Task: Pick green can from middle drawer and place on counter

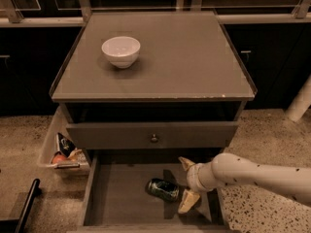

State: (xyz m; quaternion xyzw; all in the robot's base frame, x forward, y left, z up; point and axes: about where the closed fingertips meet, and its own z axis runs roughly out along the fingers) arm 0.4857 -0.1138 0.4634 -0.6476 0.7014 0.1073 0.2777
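Note:
The green can [163,189] lies on its side on the floor of the open middle drawer [121,200], near its centre. My gripper [186,185] reaches in from the right on a white arm, just right of the can, with its two tan fingers spread apart, one at the back [185,163] and one at the front [188,202]. It is open and holds nothing. The counter [184,57] is the flat top above.
A white bowl [121,51] stands on the counter's left half. A closed drawer front with a small round knob [154,139] is above the open drawer. A side bin with snack packets [63,152] hangs at the left. A black bar [26,205] is at lower left.

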